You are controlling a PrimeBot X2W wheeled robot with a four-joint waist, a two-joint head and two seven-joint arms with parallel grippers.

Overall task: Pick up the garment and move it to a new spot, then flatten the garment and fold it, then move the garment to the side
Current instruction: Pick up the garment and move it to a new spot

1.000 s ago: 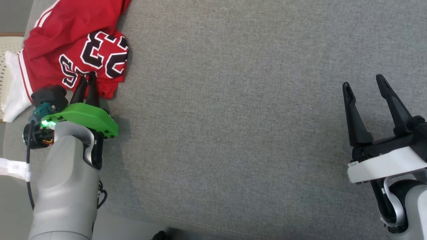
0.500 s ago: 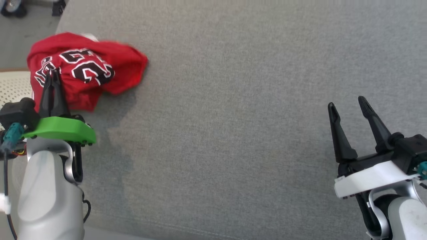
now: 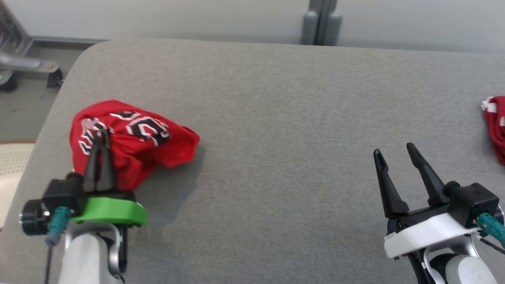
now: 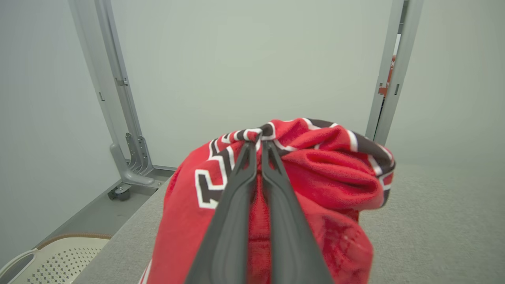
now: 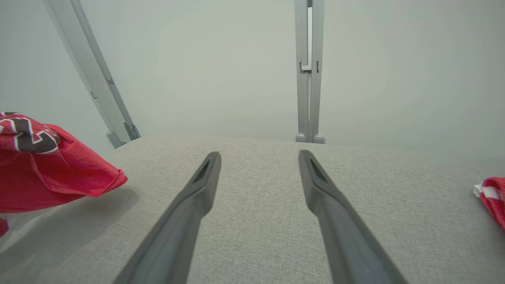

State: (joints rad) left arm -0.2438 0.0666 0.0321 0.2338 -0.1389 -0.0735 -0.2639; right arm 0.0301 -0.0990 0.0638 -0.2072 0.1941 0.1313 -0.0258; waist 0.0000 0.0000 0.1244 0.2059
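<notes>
- The first step is under way: the left gripper (image 3: 101, 134) has the garment (image 3: 134, 146) in its grip, so the pick-up itself looks done.
- It has not yet been set down at a new spot, and nothing marks where that spot will be.
- Flattening, folding and the final move to the side all look untouched, because the cloth is one crumpled bundle with no flat panel or crease line.
- The left gripper's two dark fingers are pressed together on a small pinch of fabric at the top of the bundle, right at the printed lettering.
- The right gripper (image 3: 393, 150) stands with its fingers spread wide and nothing between them. It hovers over bare surface, well apart from the garment.
- The garment is at the left end of the grey padded surface (image 3: 276, 118), near its rounded far corner.
- It hangs from the left fingertips. In the right wrist view its lower edge is off the surface, with a shadow beneath.
- It is a red jersey with black numerals outlined in white and some white striping.
- It is heavily bunched and drapes in soft folds, with the numerals too distorted to read whole.
- A second red-and-white cloth (image 3: 495, 126) lies at the right edge; I cannot tell what it is.
</notes>
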